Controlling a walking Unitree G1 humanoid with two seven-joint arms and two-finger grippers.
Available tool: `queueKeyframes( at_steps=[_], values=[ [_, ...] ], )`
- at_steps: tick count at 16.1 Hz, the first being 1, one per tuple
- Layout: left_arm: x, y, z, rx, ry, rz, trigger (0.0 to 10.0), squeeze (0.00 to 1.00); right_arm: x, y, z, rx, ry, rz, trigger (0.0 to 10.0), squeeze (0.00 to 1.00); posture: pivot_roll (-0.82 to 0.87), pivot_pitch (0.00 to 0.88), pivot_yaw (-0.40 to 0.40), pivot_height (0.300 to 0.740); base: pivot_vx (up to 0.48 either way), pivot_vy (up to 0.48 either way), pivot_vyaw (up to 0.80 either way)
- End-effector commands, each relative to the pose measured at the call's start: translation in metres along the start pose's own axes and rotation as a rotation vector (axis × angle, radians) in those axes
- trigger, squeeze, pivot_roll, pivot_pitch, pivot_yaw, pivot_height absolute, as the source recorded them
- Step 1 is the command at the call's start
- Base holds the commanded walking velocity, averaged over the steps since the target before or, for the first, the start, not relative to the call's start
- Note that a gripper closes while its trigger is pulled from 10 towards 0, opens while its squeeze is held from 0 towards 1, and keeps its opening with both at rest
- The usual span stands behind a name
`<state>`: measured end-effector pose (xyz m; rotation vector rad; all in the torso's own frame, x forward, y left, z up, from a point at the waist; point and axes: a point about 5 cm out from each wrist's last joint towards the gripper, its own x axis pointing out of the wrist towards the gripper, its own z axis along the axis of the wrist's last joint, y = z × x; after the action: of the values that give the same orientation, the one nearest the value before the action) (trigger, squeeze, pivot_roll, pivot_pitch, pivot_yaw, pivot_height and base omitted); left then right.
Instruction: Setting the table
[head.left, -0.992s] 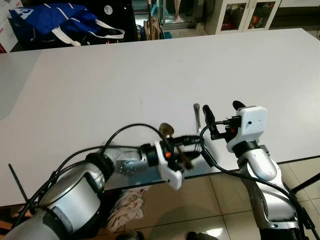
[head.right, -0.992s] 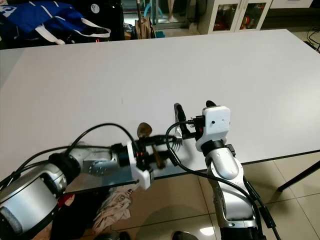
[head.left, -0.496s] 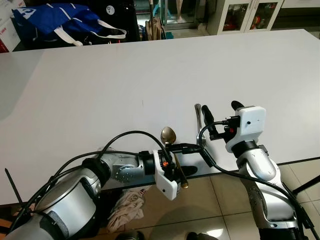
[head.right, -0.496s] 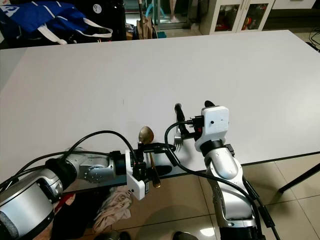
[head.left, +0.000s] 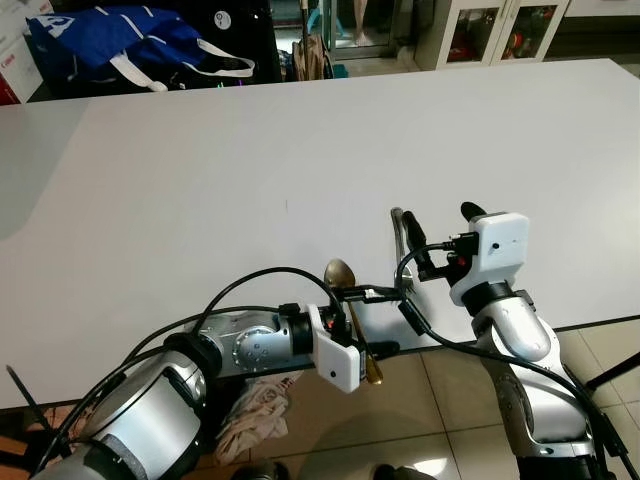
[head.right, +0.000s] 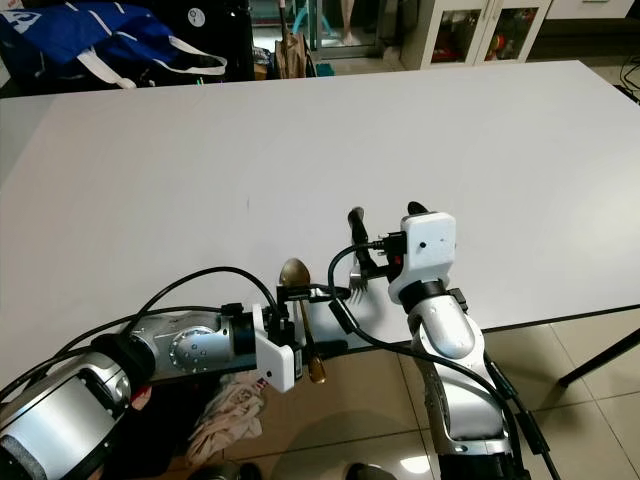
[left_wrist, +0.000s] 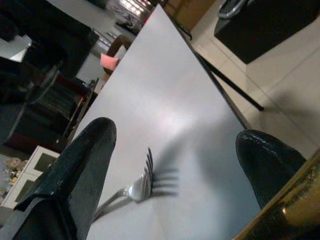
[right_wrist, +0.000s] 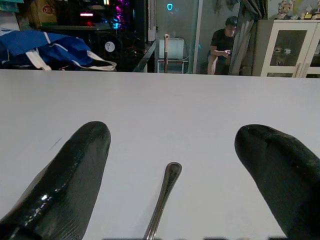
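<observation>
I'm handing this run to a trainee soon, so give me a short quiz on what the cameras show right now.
1. True or false: the right hand is shut on the fork.
2. What colour is the spoon by the left hand? A silver, B gold, C black.
3. Fill in: the blue bag sits beyond the far edge of the table, on the robot's ____ side.

Key:
1. False. The hand is open, and the fork lies on the table between its fingers.
2. B.
3. Left.
</observation>
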<state>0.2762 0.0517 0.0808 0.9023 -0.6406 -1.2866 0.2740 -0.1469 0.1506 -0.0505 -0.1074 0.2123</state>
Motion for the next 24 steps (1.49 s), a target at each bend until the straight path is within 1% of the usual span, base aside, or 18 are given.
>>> queueKeyframes(
  at_steps=[1,3,4,5,6,7,8,9,13,14,15,16,17,19,20,21,22,24],
  values=[
    [0.007,0.009,0.005,-0.016,-0.038,0.025,10.0,1.00,0.000,0.001,-0.001,0.003,0.012,0.007,10.0,0.00,-0.08,0.083,0.036,0.740,0.000,0.000,0.00],
    [0.011,0.014,0.005,-0.057,-0.028,0.036,10.0,0.98,0.001,0.001,-0.002,0.003,0.015,0.010,10.0,0.00,-0.08,0.082,0.035,0.740,0.000,0.000,0.00],
    [0.015,0.017,0.007,-0.108,-0.026,0.038,10.0,0.00,0.001,0.002,-0.002,0.003,0.017,0.014,10.0,0.00,-0.08,0.082,0.035,0.740,0.000,0.000,0.00],
    [0.020,0.023,0.009,-0.187,-0.030,0.065,10.0,0.00,0.001,0.002,-0.002,0.003,0.018,0.016,10.0,0.00,-0.08,0.082,0.035,0.740,0.000,0.000,0.00],
    [0.025,0.033,0.010,-0.318,-0.020,0.103,10.0,0.00,0.002,0.002,-0.003,0.002,0.021,0.019,10.0,0.00,-0.08,0.080,0.034,0.740,0.000,0.000,0.00],
    [0.027,0.037,0.010,-0.357,-0.022,0.112,10.0,0.00,0.002,0.002,-0.003,0.002,0.021,0.020,10.0,0.00,-0.08,0.079,0.033,0.740,0.000,0.000,0.00],
    [0.030,0.047,0.009,-0.463,-0.022,0.141,10.0,0.00,0.002,0.003,-0.003,0.002,0.023,0.023,10.0,0.00,-0.08,0.076,0.033,0.740,0.000,0.000,0.00],
    [0.031,0.050,0.009,-0.498,-0.026,0.148,10.0,0.00,0.003,0.003,-0.003,0.002,0.023,0.025,10.0,0.00,-0.08,0.075,0.033,0.740,0.000,0.000,0.00],
    [0.026,0.058,0.007,-0.715,-0.024,0.150,10.0,0.00,0.003,0.003,-0.004,0.000,0.026,0.029,10.0,0.00,-0.08,0.070,0.032,0.740,0.000,0.000,0.00],
    [0.024,0.058,0.006,-0.720,-0.018,0.139,10.0,0.00,0.003,0.003,-0.004,0.000,0.027,0.029,10.0,0.00,-0.08,0.068,0.032,0.740,0.000,0.000,0.00],
    [0.023,0.057,0.006,-0.695,-0.004,0.135,10.0,0.00,0.003,0.003,-0.004,-0.001,0.027,0.029,10.0,0.00,-0.08,0.068,0.032,0.740,0.000,0.000,0.00],
    [0.021,0.055,0.005,-0.626,0.029,0.125,10.0,0.00,0.003,0.003,-0.004,-0.001,0.027,0.029,10.0,0.00,-0.08,0.066,0.032,0.740,0.000,0.000,0.00],
    [0.020,0.054,0.008,-0.487,0.043,0.112,10.0,0.00,0.003,0.003,-0.004,-0.002,0.027,0.029,10.0,0.00,-0.08,0.065,0.032,0.740,0.000,0.000,0.00],
    [0.018,0.050,0.016,0.004,0.078,-0.015,10.0,0.00,0.002,0.003,-0.005,-0.003,0.025,0.026,10.0,0.00,-0.08,0.062,0.032,0.740,0.000,0.000,0.00],
    [0.017,0.049,0.017,0.069,0.080,-0.031,10.0,0.00,0.003,0.003,-0.005,-0.003,0.024,0.027,10.0,0.00,-0.08,0.062,0.032,0.740,0.000,0.000,0.00],
    [0.016,0.047,0.015,0.173,0.096,-0.067,10.0,0.00,0.003,0.004,-0.004,-0.003,0.023,0.028,10.0,0.00,-0.08,0.060,0.034,0.740,0.000,0.000,0.00],
    [0.015,0.046,0.014,0.224,0.102,-0.078,10.0,0.00,0.003,0.004,-0.004,-0.003,0.023,0.028,10.0,0.00,-0.08,0.059,0.035,0.740,0.000,0.000,0.00],
    [0.014,0.043,0.012,0.372,0.078,-0.103,10.0,0.00,0.003,0.005,-0.004,-0.002,0.021,0.029,10.0,0.00,-0.08,0.061,0.036,0.740,0.000,0.000,0.00]
  ],
)
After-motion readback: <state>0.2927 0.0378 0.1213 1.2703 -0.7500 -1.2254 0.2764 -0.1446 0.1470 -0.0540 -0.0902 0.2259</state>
